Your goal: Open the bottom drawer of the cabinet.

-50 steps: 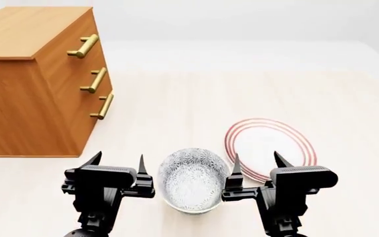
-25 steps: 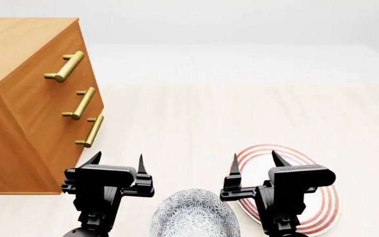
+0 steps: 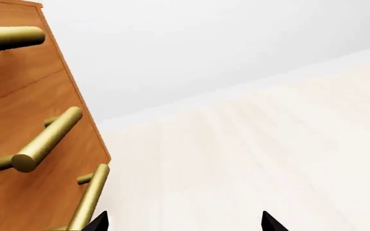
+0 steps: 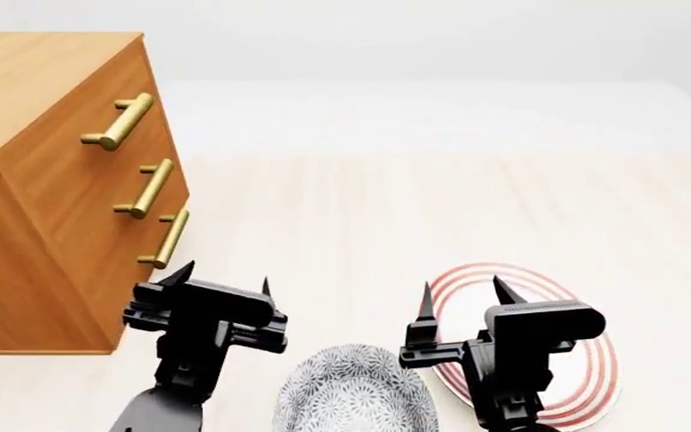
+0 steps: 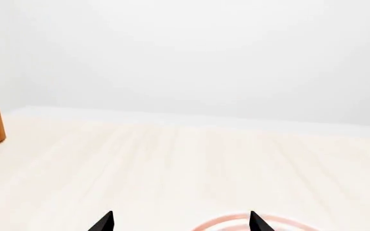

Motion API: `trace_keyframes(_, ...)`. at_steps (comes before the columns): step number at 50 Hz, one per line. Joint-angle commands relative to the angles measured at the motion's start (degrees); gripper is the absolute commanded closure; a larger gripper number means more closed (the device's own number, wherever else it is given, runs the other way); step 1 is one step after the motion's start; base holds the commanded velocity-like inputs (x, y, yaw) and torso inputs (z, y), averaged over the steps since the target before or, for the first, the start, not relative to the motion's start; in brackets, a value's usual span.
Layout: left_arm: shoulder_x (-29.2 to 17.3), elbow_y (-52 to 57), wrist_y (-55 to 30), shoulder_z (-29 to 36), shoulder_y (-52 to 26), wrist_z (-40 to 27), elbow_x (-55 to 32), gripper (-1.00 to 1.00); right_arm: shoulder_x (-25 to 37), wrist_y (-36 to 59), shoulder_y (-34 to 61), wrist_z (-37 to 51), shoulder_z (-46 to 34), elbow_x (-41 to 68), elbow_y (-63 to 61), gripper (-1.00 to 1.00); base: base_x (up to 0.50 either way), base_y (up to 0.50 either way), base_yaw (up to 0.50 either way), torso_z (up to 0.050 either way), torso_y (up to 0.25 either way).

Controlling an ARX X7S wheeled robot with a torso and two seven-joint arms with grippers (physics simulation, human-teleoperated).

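The orange-brown cabinet (image 4: 33, 180) stands at the left with three stacked drawers, all closed. The bottom drawer (image 4: 141, 270) is the lowest, with a brass bar handle (image 4: 170, 238). My left gripper (image 4: 226, 277) is open and empty, just right of and below that handle, apart from it. In the left wrist view the bottom handle (image 3: 90, 199) lies beside one fingertip of my left gripper (image 3: 183, 222), and the cabinet front (image 3: 18, 110) fills one side. My right gripper (image 4: 460, 292) is open and empty over the plate; it also shows in the right wrist view (image 5: 179, 222).
A grey patterned bowl (image 4: 352, 396) sits between my arms at the near edge. A white plate with red rings (image 4: 586, 360) lies at the right under my right gripper, its rim in the right wrist view (image 5: 227, 222). Pale wooden floor (image 4: 442, 207) stretches ahead.
My left gripper has risen and turned a little toward the cabinet, nearer the bottom handle. The right gripper has barely moved. The view itself is unchanged since half a second ago.
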Motion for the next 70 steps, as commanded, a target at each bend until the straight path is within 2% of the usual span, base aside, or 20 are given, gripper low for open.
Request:
trace_keyframes(1,-2.1,-6.6,-5.2,5.8,-8.2,-0.2,6.1,-1.0,0.4,-0.1,0.0,0.5,-0.4,0.2,0.5,-1.0,0.0,0.0,0.0,0.0,0.0)
trace_keyframes(39,1.4,-52.4,6.5,13.7,-26.0,-6.4,13.4,-1.0,1.6,0.1,0.2,1.7,-1.1,1.4,0.2,-1.0,0.0,0.0,0.0,0.0,0.0)
trace_keyframes(47,2.9,-65.0,11.6,14.0,-30.4,-7.9,13.1,-1.0,1.7,-0.3,0.0,1.9,-1.3,1.7,0.3,-1.0,0.0,0.0,0.0,0.0,0.0)
trace_keyframes(56,6.5,-88.6,22.8,15.0,-39.4,-11.0,13.1,-1.0,1.9,-0.6,-0.2,2.1,-1.4,2.0,0.4,-1.0,0.0,0.0,0.0,0.0,0.0)
trace_keyframes(70,5.9,-89.6,19.8,18.4,-40.6,-12.4,9.3,-1.0,2.0,-1.6,-0.4,2.4,-1.8,2.4,1.4,-1.0,0.0,0.0,0.0,0.0,0.0)
